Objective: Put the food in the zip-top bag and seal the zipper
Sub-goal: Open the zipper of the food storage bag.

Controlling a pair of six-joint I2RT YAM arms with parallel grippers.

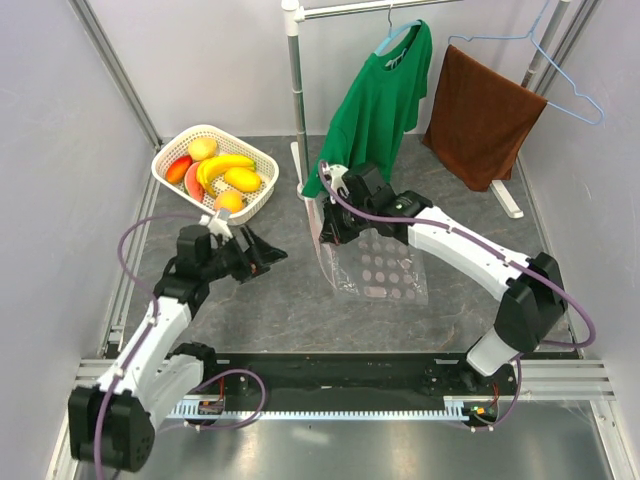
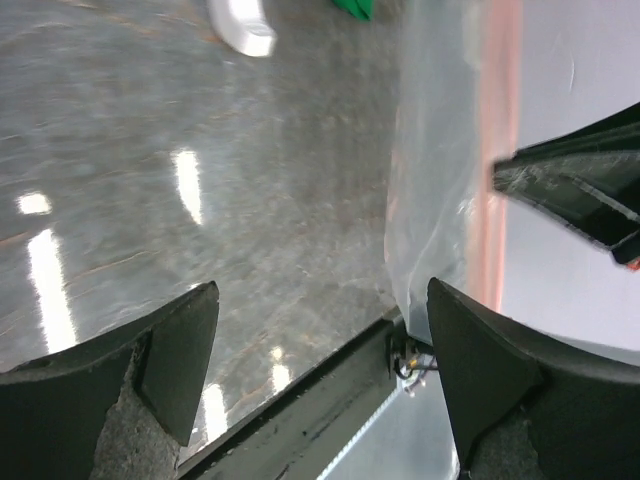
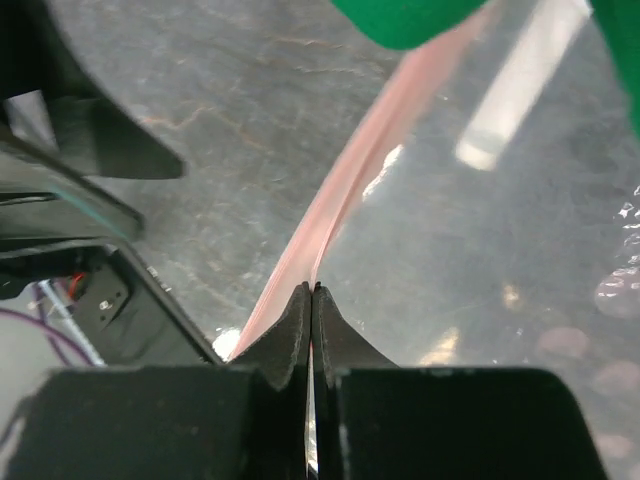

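Note:
The food sits in a white lattice basket (image 1: 163, 172) at the back left: a yellow banana bunch (image 1: 222, 166), yellow-orange fruits (image 1: 243, 180) and a red-and-green piece (image 1: 180, 168). The clear dotted zip-top bag (image 1: 380, 265) lies mid-table with its left edge lifted. My right gripper (image 1: 328, 228) is shut on the pinkish zipper (image 3: 350, 190) at that edge, jaws (image 3: 312, 295) pressed together on the strip. My left gripper (image 1: 255, 255) hangs open and empty to the left of the bag. In its wrist view the wide jaws (image 2: 320, 300) frame bare table, with the bag (image 2: 430, 200) and zipper (image 2: 497, 150) to the right.
A white rack pole (image 1: 296, 90) stands behind the bag, with a green T-shirt (image 1: 380, 100) hanging close over the right gripper. A brown towel (image 1: 480, 110) hangs at the back right. The rack's white foot (image 2: 240, 25) lies on the table. A metal rail (image 1: 330, 405) runs along the near edge.

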